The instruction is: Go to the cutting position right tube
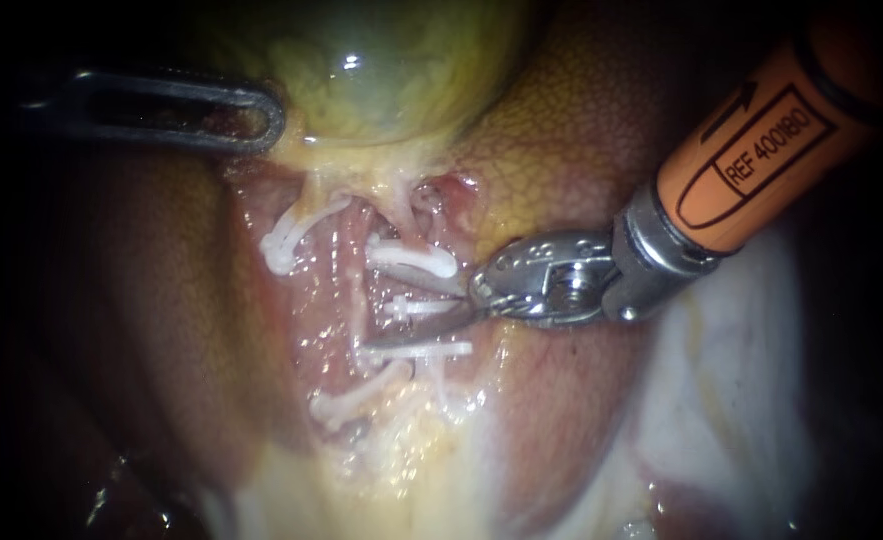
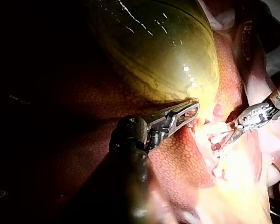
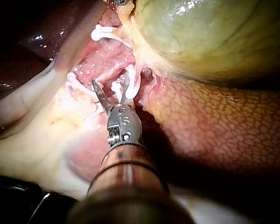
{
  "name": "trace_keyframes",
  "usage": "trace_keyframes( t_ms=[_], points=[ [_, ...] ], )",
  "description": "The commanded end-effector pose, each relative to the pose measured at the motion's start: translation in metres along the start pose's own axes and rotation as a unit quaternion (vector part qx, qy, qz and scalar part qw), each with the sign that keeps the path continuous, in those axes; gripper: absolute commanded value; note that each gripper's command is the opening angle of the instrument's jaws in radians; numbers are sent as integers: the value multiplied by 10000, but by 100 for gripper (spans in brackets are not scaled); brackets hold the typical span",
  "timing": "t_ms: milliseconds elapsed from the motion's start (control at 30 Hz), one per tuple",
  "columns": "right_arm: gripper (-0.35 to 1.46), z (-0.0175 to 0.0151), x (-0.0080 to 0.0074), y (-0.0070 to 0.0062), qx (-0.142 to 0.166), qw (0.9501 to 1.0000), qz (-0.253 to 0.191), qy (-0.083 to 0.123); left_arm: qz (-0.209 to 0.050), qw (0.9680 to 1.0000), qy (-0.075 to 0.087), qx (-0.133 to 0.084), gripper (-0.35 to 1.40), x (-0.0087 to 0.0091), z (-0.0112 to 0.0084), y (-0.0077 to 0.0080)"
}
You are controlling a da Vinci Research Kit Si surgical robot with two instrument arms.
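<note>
The liver (image 1: 571,130) was seen all around, spread out under and beside both instruments. The gallbladder (image 1: 381,60), green and shiny, was seen lying on the liver, just ahead of the left instrument's tip and well beyond the right instrument's jaws.

The left instrument (image 1: 273,118) was seen reaching in from the left. Its jaws were closed on the yellow lower edge of the gallbladder.

The right instrument (image 1: 406,322), with an orange shaft and a grey metal wrist, was seen reaching in from the upper right. Its two thin jaws were held open in a small V.

The right tube (image 1: 393,282) was found in the pink hollow below the gallbladder, and it was crossed by the open jaws, one on each side of a short piece of it.

Three white clips were seen on that tube. The first clip (image 1: 411,258) was placed just outside the jaws, on the gallbladder side. The middle clip (image 1: 416,306) was seen between the jaws. The last clip (image 1: 441,349) was placed right against the other jaw, on its outer side.

Two more clips (image 1: 281,240) were seen past the jaw tips, apart from them.
</note>
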Motion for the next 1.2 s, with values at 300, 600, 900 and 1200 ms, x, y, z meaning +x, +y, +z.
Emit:
trace_keyframes(
  t_ms=[300,600,900,1200],
  points=[
    [115,-8,13,-17,41,10000,19,67,0,10000,0,0,-35,0,0,0],
    [116,-30,30,-39,149,9998,41,92,0,10000,0,1,-35,0,0,0],
    [110,-65,19,-43,372,9983,449,62,0,10000,0,1,-35,0,0,0],
    [104,-74,7,-26,378,9933,1089,26,0,10000,0,0,-35,0,1,0]
  ],
)
